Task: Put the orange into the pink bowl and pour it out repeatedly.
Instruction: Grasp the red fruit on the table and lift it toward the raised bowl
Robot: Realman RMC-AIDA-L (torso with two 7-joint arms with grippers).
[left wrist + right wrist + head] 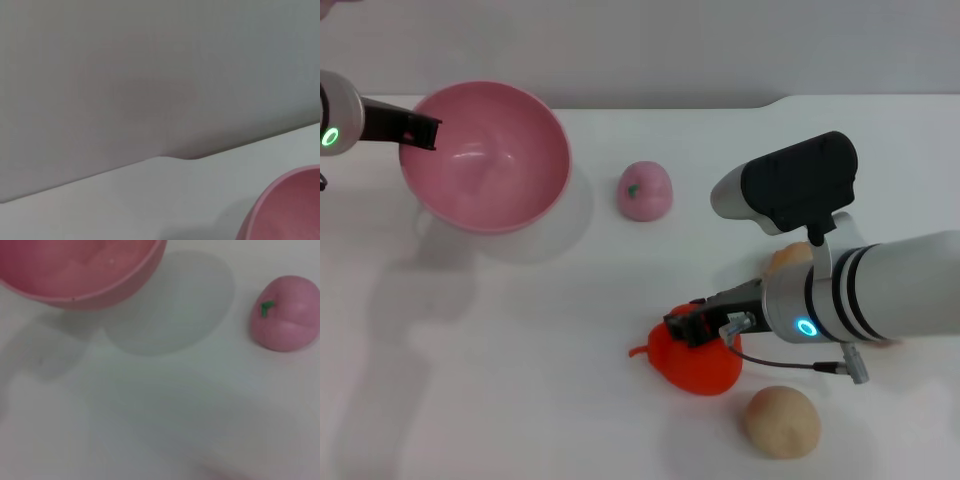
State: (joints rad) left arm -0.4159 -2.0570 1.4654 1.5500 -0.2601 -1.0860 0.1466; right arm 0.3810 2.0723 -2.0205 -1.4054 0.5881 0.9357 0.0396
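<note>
A white table (520,400) fills the scene, with a plain grey wall (150,65) behind its far edge. Nearest the robot, a beige ball (781,421) lies on the right side of the table. Just beyond it sits the orange (698,362), resting on the surface. The right gripper (692,326) reaches in from the right and sits on top of the orange, its dark fingers touching the upper part of the fruit; I cannot tell whether the jaws are closed on it or merely set against it. A second pale, rounded object (790,257) peeks out behind the right arm. Farther back, near the middle, lies a small pale pink fruit (644,190) with a green spot, well apart from the orange. At the far left, the pink bowl (485,155) is tilted and lifted, empty, casting a shadow on the table. The left gripper (420,131) pinches its left rim, jaws pressed on the bowl's edge.
</note>
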